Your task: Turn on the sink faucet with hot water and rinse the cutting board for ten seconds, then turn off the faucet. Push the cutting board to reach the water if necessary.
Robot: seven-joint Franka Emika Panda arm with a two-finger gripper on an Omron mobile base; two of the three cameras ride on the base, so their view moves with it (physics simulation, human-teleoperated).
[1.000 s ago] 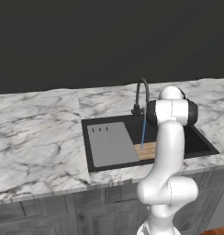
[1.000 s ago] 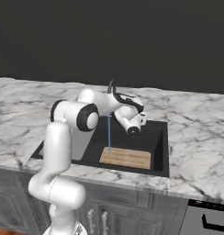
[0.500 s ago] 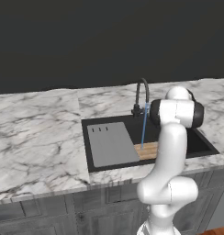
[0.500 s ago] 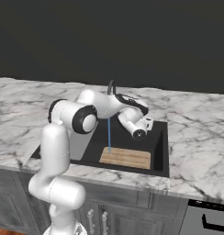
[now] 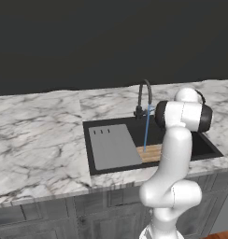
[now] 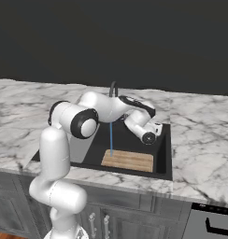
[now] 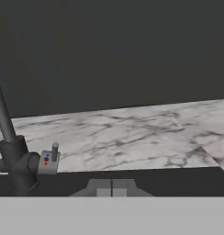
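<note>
Over the sink's (image 6: 166,154) right side my claw (image 7: 112,187) hangs pressed together, holding nothing. Water (image 6: 110,138) falls on the cutting board's (image 6: 129,161) left end at the front wall. Rinsing underway, I judge; next, reach the faucet (image 7: 13,156) lever.

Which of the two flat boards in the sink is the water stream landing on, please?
The water lands on the small tan wooden cutting board at the front of the sink. The larger plain grey panel with three small slots lies beside it, clear of the stream.
</note>
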